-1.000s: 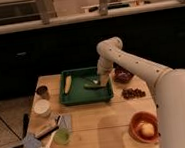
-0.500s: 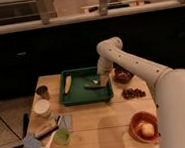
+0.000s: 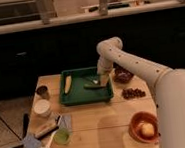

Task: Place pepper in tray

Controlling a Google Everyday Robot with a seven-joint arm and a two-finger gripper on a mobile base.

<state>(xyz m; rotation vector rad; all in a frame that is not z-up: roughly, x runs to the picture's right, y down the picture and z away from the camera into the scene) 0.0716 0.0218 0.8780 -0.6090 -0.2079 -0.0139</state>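
The dark green tray [image 3: 77,96] sits at the back middle of the wooden table. The small dark green pepper [image 3: 93,85] lies inside the tray at its right side, with a pale stem end. A yellowish-tan elongated item [image 3: 67,84] lies in the tray's left part. My gripper [image 3: 99,78] reaches down from the white arm over the tray's right side, right at the pepper. I cannot tell whether it touches or holds the pepper.
An orange bowl [image 3: 144,127] with a pale fruit stands at the front right. A dark bowl [image 3: 122,75] and a dark cluster [image 3: 133,92] lie right of the tray. A can [image 3: 42,91], white cup [image 3: 42,108], green cup [image 3: 61,136], sponge and brush sit at the left.
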